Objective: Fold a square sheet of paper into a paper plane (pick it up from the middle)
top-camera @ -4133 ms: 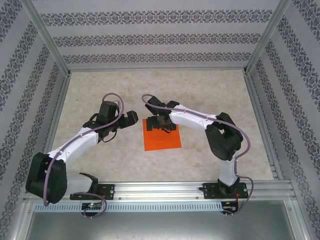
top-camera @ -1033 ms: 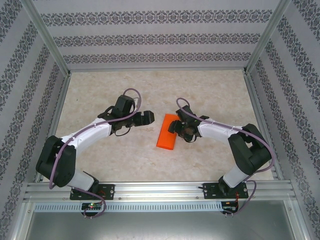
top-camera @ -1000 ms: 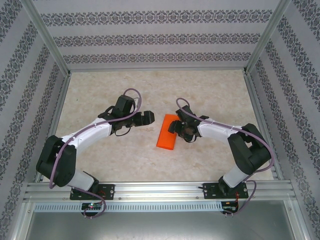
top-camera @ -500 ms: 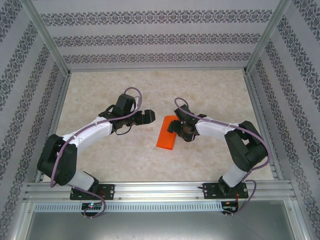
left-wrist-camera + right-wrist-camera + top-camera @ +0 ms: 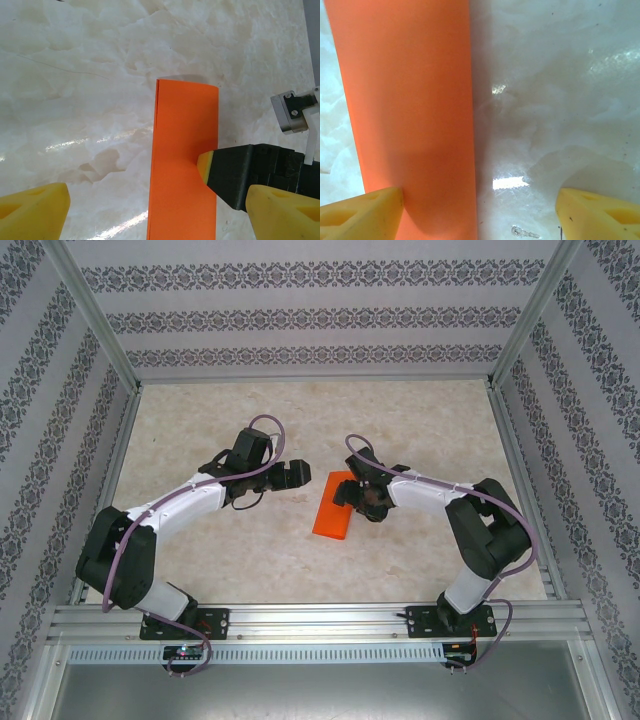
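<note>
Right claw (image 5: 355, 498) is sitting spread, one fingertip (image 5: 205, 167) seemingly touching the folded paper (image 5: 333, 512) lying on the bench (image 5: 420, 420); left claw (image 5: 291, 474) is hovering spread beside it. Creasing well is needing even pressing along the fold.

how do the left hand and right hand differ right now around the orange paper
Position: the left hand stands short of the folded orange paper, over bare table; the right hand is over the paper's edge.
Contact: the left hand is apart from the paper; one fingertip of the right hand sits at its long edge.
Shared: both hands are open, and neither grips the paper.
</note>
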`<state>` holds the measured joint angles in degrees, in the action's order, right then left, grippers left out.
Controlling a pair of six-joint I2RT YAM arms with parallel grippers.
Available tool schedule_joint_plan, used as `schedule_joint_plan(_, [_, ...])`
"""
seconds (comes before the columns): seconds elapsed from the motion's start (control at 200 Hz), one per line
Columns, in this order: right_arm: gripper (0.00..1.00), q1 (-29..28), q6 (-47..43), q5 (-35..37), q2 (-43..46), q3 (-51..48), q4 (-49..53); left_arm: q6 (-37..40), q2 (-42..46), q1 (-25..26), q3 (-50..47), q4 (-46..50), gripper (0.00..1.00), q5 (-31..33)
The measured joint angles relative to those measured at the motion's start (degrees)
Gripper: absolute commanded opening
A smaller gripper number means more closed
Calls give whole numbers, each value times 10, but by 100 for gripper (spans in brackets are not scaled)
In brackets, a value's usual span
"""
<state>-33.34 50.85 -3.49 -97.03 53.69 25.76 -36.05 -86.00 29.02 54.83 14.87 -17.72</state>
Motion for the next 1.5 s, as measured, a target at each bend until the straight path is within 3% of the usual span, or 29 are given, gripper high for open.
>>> schedule_joint_plan(0.804, [78,0,2,7,-26,33,41,0,-12,0,10,0,88,-2])
schedule_joint_plan(0.869, [79,0,2,8,-27,34,43,0,-15,0,10,0,81,-5])
schedule_joint_plan(1.244, [80,-4,2,16,-37,44,54,-13,-111,0,61,0,21,-50])
schedule_joint_plan(1.384, [81,-10,1,23,-42,51,61,-21,-159,2,96,0,13,-72])
schedule_joint_plan(1.499, [81,-12,0,29,-45,54,66,-24,-193,8,119,0,12,-85])
